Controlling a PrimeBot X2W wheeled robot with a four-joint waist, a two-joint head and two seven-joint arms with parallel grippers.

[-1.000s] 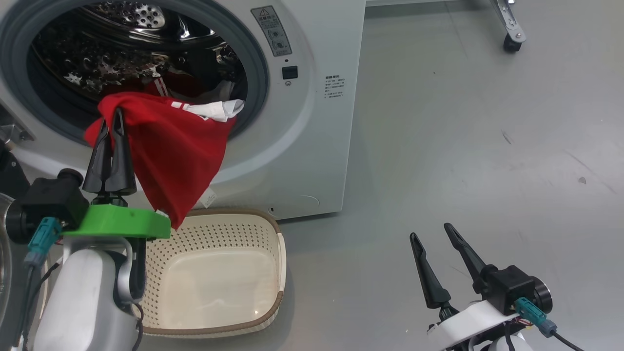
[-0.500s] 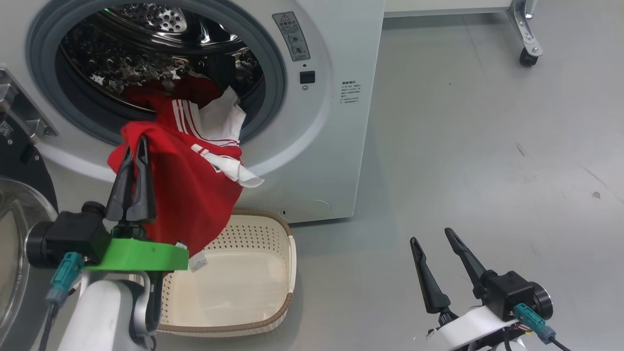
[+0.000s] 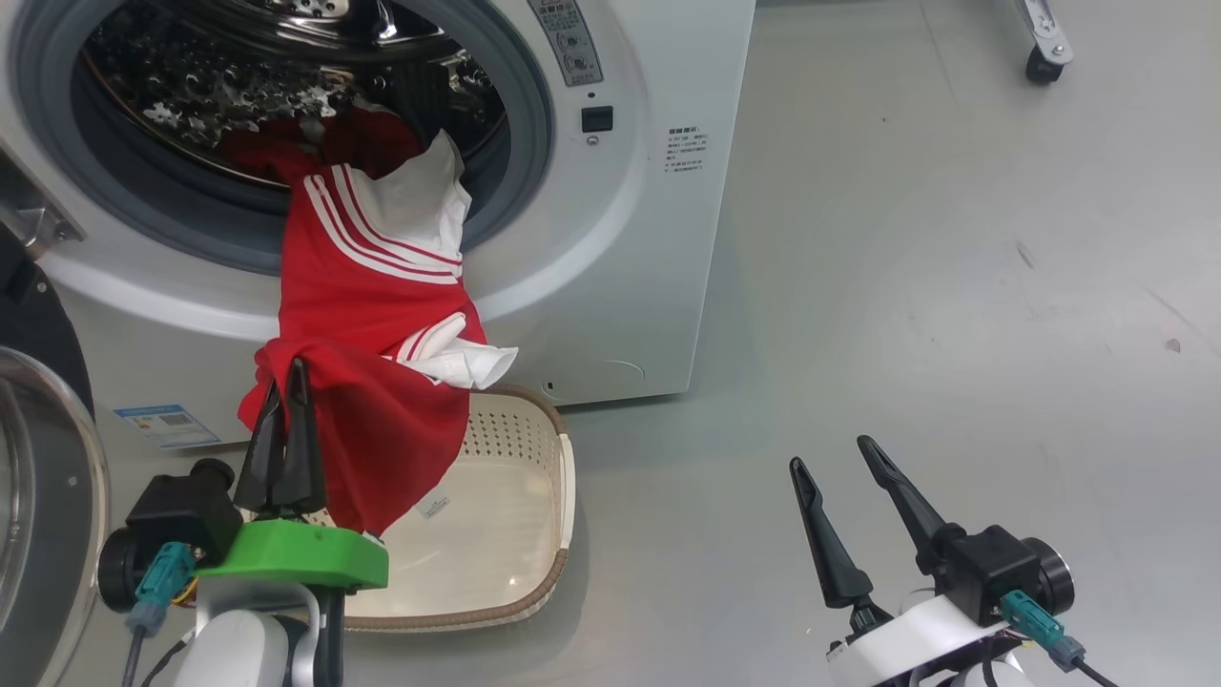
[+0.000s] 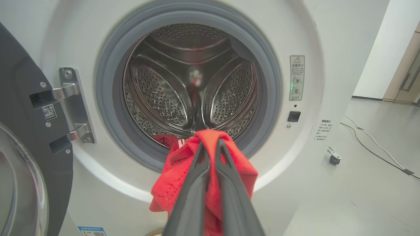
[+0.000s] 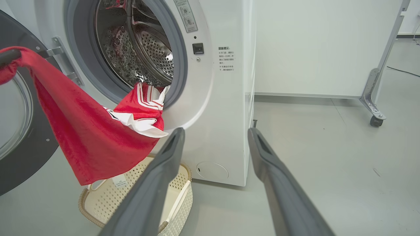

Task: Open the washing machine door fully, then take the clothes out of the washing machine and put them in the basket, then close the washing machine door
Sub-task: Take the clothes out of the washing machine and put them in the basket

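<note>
My left gripper (image 3: 286,377) is shut on a fold of the clothes (image 3: 367,286), a red garment with white stripes and trim. The garment stretches from the drum's lower lip down over the grey ring and hangs above the near-left part of the cream basket (image 3: 558,496). The basket stands on the floor against the front of the white washing machine (image 3: 649,239). In the left wrist view the shut gripper (image 4: 210,143) pinches the red clothes (image 4: 167,183) before the steel drum (image 4: 190,82). The washing machine door (image 3: 38,477) stands swung open at left. My right gripper (image 3: 830,456) is open and holds nothing, low over the floor at right.
Grey floor (image 3: 954,286) spreads to the right of the machine. A metal frame leg on a caster (image 3: 1040,62) stands at the far right. In the right wrist view the basket (image 5: 108,203) sits below the hanging clothes (image 5: 85,137), left of my open gripper (image 5: 215,131).
My left gripper has drawn back and down from the drum with the clothes, pulling more of the garment out over the basket. The head camera has also shifted. The right gripper has stayed open.
</note>
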